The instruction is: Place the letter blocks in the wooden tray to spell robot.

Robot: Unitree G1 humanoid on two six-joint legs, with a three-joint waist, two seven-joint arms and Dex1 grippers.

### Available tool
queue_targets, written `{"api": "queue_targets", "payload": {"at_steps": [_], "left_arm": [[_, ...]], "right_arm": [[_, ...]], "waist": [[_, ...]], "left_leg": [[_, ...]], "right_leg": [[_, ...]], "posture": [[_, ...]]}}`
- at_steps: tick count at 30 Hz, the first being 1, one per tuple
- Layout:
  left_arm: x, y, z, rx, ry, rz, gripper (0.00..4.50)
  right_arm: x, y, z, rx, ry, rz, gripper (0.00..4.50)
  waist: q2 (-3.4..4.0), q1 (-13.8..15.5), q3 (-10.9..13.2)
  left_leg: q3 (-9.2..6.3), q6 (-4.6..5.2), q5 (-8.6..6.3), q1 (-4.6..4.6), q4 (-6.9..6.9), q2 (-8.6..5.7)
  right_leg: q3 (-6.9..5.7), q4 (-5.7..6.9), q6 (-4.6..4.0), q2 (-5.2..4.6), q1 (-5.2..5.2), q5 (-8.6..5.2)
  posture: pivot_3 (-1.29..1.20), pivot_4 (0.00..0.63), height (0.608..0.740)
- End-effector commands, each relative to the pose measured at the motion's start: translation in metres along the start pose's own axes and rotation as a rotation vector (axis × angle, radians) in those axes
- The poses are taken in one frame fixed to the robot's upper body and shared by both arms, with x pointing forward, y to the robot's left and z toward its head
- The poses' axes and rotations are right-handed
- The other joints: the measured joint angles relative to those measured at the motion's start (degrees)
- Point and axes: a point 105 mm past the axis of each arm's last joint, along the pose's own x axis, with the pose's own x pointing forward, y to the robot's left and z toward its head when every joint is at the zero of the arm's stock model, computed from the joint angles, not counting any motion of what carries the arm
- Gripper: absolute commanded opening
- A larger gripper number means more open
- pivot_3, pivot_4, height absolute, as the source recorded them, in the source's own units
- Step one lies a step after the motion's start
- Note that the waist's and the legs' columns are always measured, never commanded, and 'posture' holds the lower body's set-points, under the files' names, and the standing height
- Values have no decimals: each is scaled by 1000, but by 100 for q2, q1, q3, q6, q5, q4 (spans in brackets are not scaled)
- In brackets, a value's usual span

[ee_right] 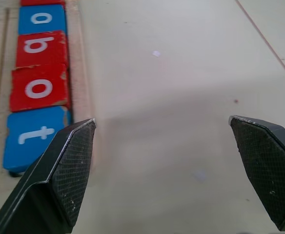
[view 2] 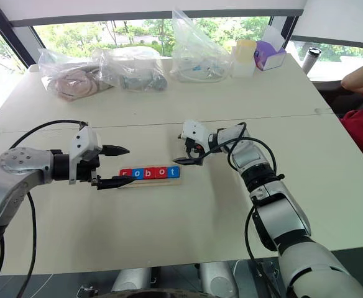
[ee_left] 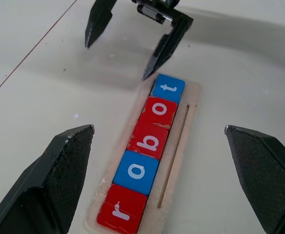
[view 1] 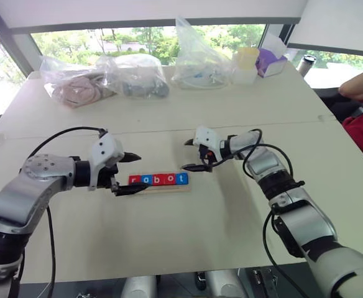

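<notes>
Letter blocks point(ee_left: 145, 157) spelling "robot" fill wooden tray point(ee_left: 177, 161), between spread, empty left gripper point(view 1: 128, 174) and right gripper point(view 1: 191, 155); first tile cropped in the right wrist view.

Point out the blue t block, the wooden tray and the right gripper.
blue t block point(ee_left: 168, 88): left wrist view, on its top face.
wooden tray point(ee_left: 179, 161): left wrist view, bare strip beside the tiles.
right gripper point(view 1: 186, 154): left eye view, midway between the fingertips.

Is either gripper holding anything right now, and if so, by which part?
Nothing is held. The left gripper and right gripper both stand open and empty at either end of the wooden tray, where all five letter blocks already lie.
</notes>
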Motion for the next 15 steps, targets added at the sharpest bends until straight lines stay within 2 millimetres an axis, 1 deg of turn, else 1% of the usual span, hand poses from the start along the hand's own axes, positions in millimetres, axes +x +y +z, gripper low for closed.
{"api": "queue_targets", "payload": {"at_steps": [1,4,5,6,7,9,11,13,15], "left_arm": [[-13,4,4,8,-14,48,4500],[-22,7,-2,-10,-6,81,4500],[-29,5,-7,-24,10,93,4500],[-39,2,-16,-47,39,109,4500],[-50,-2,-25,-72,65,125,4500],[-68,-11,-37,-134,95,163,4500],[-78,-16,-43,-173,93,196,4500],[-84,-21,-50,-207,92,227,4500],[-87,-25,-59,-217,117,247,4500]], "right_arm": [[-21,-16,18,-53,-51,-81,4484],[-35,-18,18,-56,-50,-118,4484],[-43,-15,18,-44,-58,-127,4484],[-57,-7,20,-17,-72,-133,4484],[-71,6,20,27,-82,-122,4484],[-94,43,18,130,-74,-76,4484],[-104,70,14,202,-45,-53,4484],[-110,88,13,268,-28,-50,4484],[-114,98,12,331,-16,-66,4484]], "waist": [[0,5,0],[0,8,0],[0,8,0],[1,10,-1],[3,15,-2],[5,47,-3],[4,79,-3],[4,73,-2],[4,54,-2]], "left_leg": [[-1,0,0,-2,0,0],[-1,0,0,-3,0,1],[-1,0,0,-2,0,1],[-1,0,0,-3,0,1],[-2,0,0,-3,-5,2],[-7,0,-1,-7,-16,14],[-9,7,-6,-13,-23,14],[-6,8,-7,-10,-16,14],[4,6,-6,-1,-11,16]], "right_leg": [[-1,-1,0,0,-1,0],[0,-1,0,-1,-2,0],[-1,-1,0,-2,-1,0],[-1,-1,0,-2,-2,0],[-1,-4,0,-2,-2,-1],[2,-7,1,-11,-8,-3],[0,-9,7,-19,-13,-18],[0,-9,6,-18,-10,-20],[2,-13,-8,-14,-6,-37]], "posture": [[0,150,740],[0,150,740],[0,150,740],[0,150,740],[0,150,740],[0,150,740],[0,150,740],[0,150,740],[0,150,740]]}}
